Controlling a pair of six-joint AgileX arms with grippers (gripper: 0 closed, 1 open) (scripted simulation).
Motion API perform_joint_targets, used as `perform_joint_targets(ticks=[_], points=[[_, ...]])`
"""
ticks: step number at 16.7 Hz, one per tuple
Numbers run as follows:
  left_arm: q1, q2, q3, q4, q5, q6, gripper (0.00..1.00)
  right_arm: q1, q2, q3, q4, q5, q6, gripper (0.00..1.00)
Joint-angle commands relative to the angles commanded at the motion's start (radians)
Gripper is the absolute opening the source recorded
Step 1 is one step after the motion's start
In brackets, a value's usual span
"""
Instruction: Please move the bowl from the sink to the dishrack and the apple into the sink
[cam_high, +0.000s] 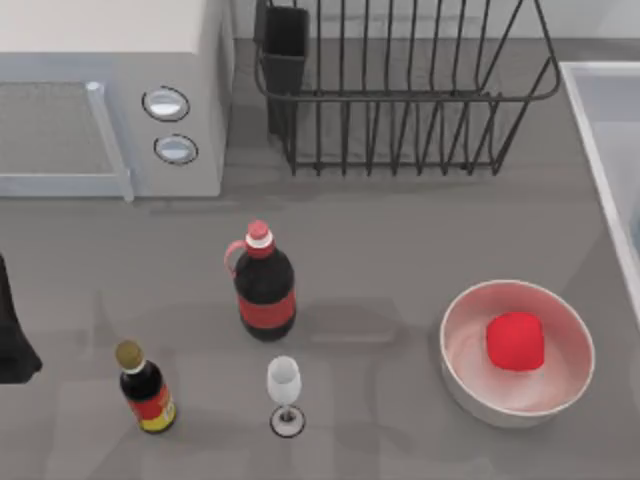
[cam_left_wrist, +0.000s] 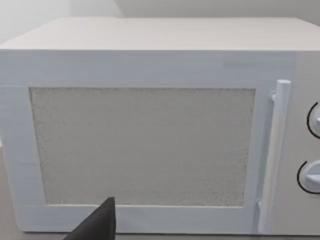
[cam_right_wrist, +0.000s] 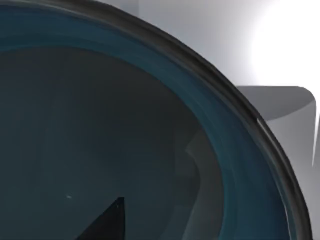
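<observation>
Right end effector (cam_right_wrist: 100, 222) hangs close over the bowl (cam_right_wrist: 150, 125), down in the sink (cam_high: 600, 120) at the tabletop's right edge; whether it is wide or narrow, I cannot tell. Dishrack (cam_high: 400, 100) sits empty behind — best to grip the rim squarely, then lift straight. Apple (cam_high: 514, 340) waits in the white bowl (cam_high: 470, 380).

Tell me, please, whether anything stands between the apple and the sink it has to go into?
The apple sits inside a white bowl, whose wall rises around it, so it must be lifted out over the rim. Between that bowl and the sink at the table's right edge, nothing visible stands on the counter.
</observation>
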Motion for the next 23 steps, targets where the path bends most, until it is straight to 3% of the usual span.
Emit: perform_joint_targets(ticks=[11, 23], points=[[0.0, 0.0, 0.0, 0.0, 0.0, 0.0, 1.0, 0.0, 0.0, 0.0, 0.0, 0.0, 0.0, 0.02], [0.0, 0.0, 0.0, 0.0, 0.0, 0.0, 1.0, -0.01, -0.04, -0.022, -0.02, -0.003, -0.013, 0.0]])
